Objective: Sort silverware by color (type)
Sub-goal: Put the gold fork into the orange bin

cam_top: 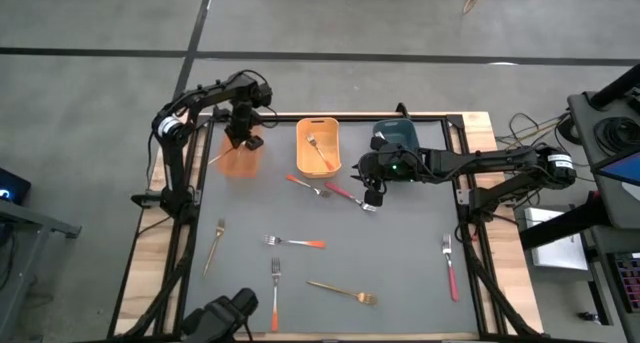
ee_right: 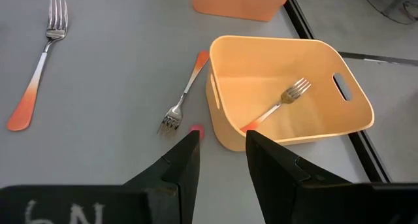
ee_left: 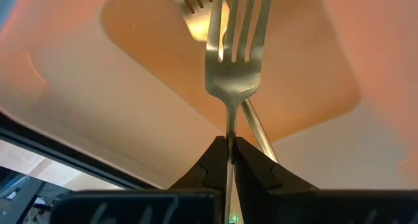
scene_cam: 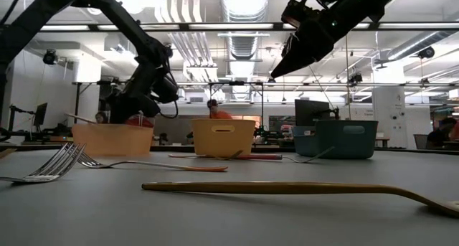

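we see the left gripper (ee_left: 230, 160) pinching a fork (ee_left: 233, 67) over the orange bin (cam_top: 240, 160), the right gripper (ee_right: 221, 152) parted above a red-handled fork (cam_top: 345, 195).

The fork (ee_left: 233, 61) in the left tool (ee_left: 230, 160) shows its handle, sticking out past the fingers.

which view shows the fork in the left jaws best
The left wrist view: the fork fills the frame, tines up, pinched by the shut left gripper over the orange bin. The high view shows only the gripper and the fork's handle over that bin; the low view hides most of the fork.
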### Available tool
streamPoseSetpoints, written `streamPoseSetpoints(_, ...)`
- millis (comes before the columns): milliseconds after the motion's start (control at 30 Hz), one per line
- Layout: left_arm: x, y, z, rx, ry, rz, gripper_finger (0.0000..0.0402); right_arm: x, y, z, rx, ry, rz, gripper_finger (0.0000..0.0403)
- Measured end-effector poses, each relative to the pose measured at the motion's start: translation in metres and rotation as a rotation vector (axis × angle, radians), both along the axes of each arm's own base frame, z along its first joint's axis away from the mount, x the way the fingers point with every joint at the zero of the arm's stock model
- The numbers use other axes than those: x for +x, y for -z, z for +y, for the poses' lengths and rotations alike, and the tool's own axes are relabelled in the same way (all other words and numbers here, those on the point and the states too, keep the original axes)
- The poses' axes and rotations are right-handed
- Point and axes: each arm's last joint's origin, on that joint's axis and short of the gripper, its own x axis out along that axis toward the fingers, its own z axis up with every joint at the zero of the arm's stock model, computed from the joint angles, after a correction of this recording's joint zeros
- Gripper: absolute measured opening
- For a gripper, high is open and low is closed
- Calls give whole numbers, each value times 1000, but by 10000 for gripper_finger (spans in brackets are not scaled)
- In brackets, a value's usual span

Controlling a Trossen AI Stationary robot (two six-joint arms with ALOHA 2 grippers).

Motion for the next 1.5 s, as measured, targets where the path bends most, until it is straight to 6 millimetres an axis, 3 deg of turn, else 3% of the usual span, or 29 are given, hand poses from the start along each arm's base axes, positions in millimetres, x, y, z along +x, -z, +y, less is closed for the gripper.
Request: streamPoseSetpoints(1500,7,6,5,46,-124,-74,2,0,0,0,-5,-3,0,116)
